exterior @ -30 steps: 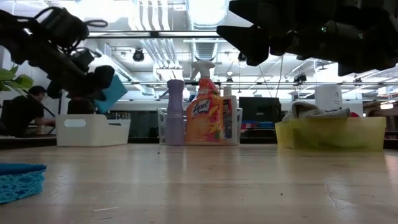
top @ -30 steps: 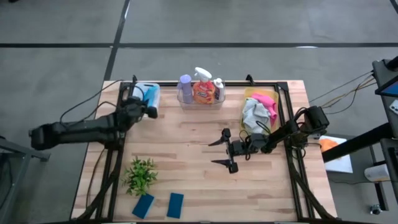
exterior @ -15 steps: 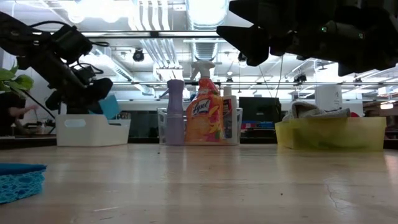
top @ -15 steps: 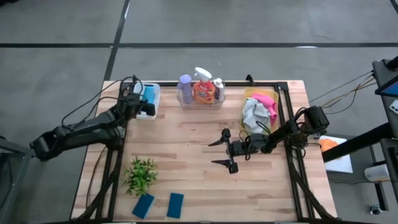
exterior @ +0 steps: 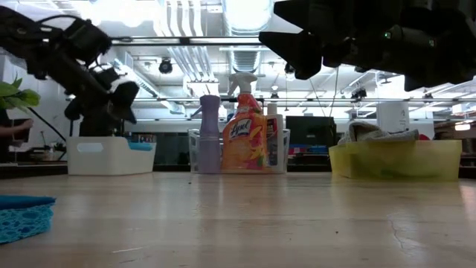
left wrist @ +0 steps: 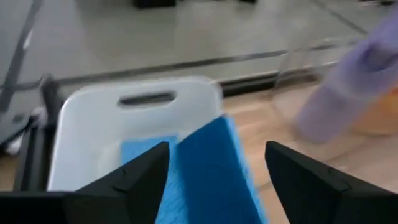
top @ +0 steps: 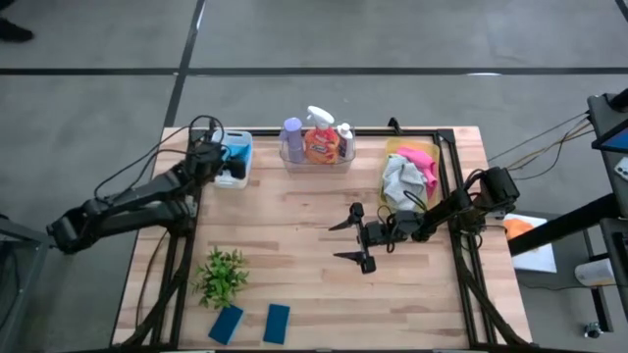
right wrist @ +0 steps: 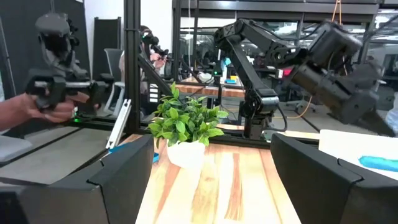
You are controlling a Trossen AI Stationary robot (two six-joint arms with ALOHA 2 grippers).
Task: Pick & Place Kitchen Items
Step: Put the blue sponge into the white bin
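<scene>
Hovering over the white tray (top: pixel 242 157) at the far left, the left gripper (left wrist: pixel 214 165) is opening wide; the blue sponge (left wrist: pixel 211 168) is lying loose in the tray below its fingers.

The right gripper (top: pixel 351 238) is waiting mid-table, open and empty.

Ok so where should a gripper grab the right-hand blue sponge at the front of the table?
Probably from straight above, fingers across its two long edges: the blue sponge lies flat on the table, a narrow rectangle, apart from its neighbour.
</scene>
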